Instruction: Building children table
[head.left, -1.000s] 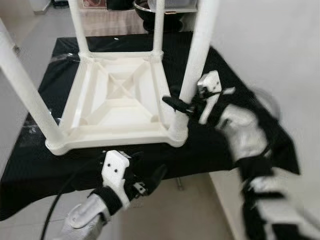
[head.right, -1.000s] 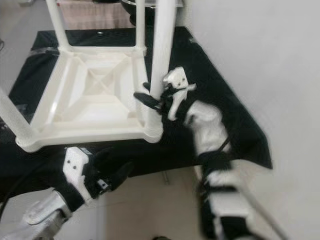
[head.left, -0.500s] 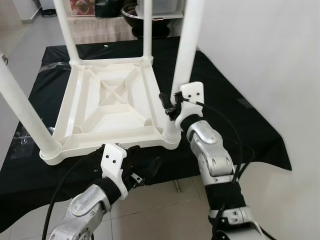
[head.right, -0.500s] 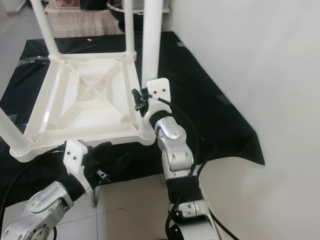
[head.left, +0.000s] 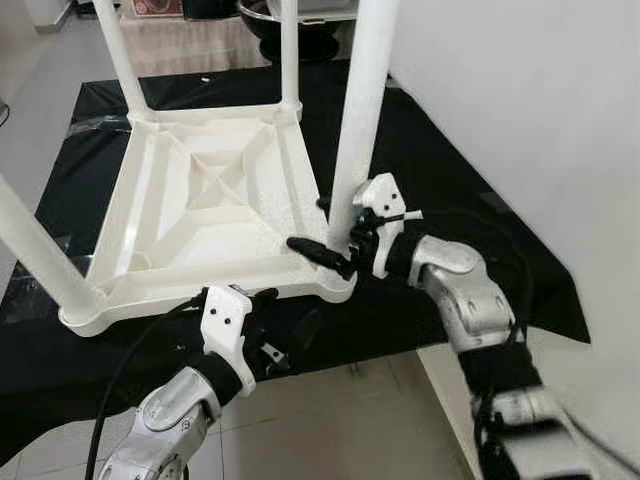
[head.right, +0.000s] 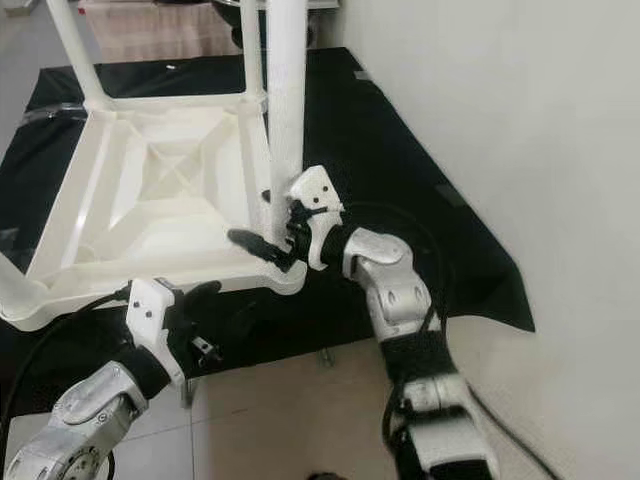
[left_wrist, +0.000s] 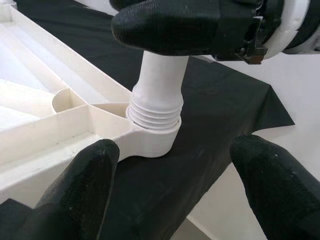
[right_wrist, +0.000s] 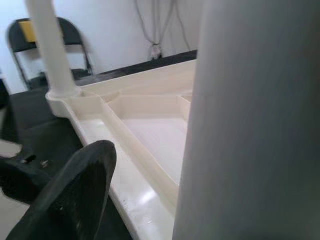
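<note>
Fingers of the right gripper (head.left: 335, 240) stand open around the smooth round leg (head.left: 358, 110) of the ribbed white plastic table (head.left: 215, 215); left gripper (left_wrist: 172, 187) at 6 o'clock gapes wide.

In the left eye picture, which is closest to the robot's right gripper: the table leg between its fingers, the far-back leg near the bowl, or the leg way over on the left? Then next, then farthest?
From the right gripper:
1. Near right leg, right at its fingers.
2. Back leg, behind it, near the dark bowl.
3. Near left leg, across the upturned tabletop, on the robot's left.
</note>
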